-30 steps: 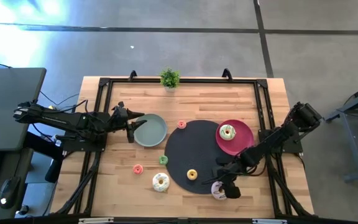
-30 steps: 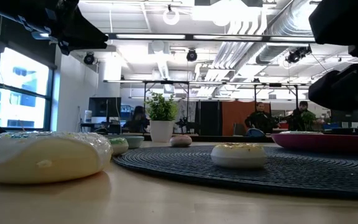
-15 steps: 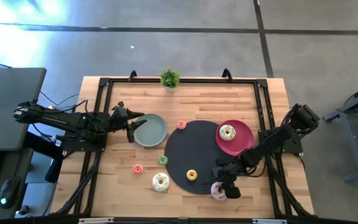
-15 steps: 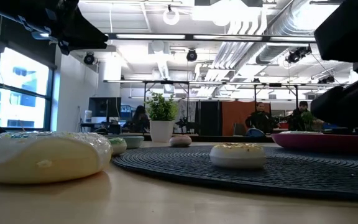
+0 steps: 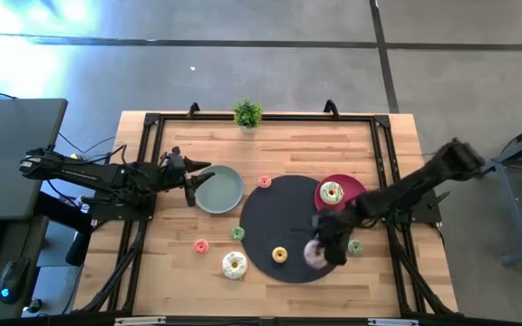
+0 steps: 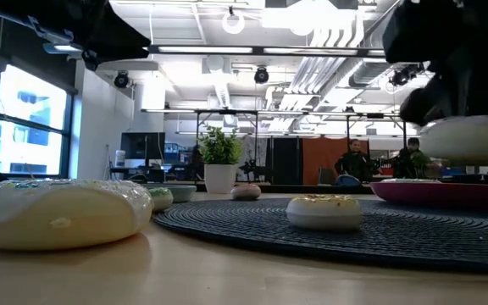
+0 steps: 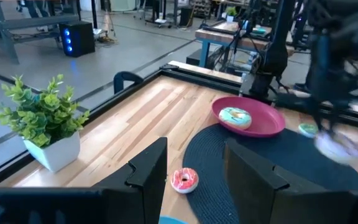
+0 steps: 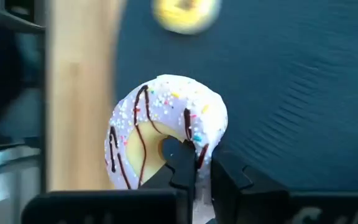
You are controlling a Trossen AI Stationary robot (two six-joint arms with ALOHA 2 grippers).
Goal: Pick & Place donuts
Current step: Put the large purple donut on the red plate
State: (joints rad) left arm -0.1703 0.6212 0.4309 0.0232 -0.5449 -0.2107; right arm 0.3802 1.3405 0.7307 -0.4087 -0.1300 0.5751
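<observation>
Pink-frosted donut pinched at rim in right claw, lifted over black mat near bench's right-front part. One donut, mint-frosted, already on red plate. Left to move, by the look: cream donut near front edge, small yellow, green, pink ones. Grey-green plate bare. Left claw waits over it, jaws parted, holding nothing.

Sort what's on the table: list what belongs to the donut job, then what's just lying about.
Job:
- pink donut in right gripper
- donut on red plate
- loose donuts: white, yellow, pink

Lying about:
- potted plant
- black mat
- idle left gripper
</observation>
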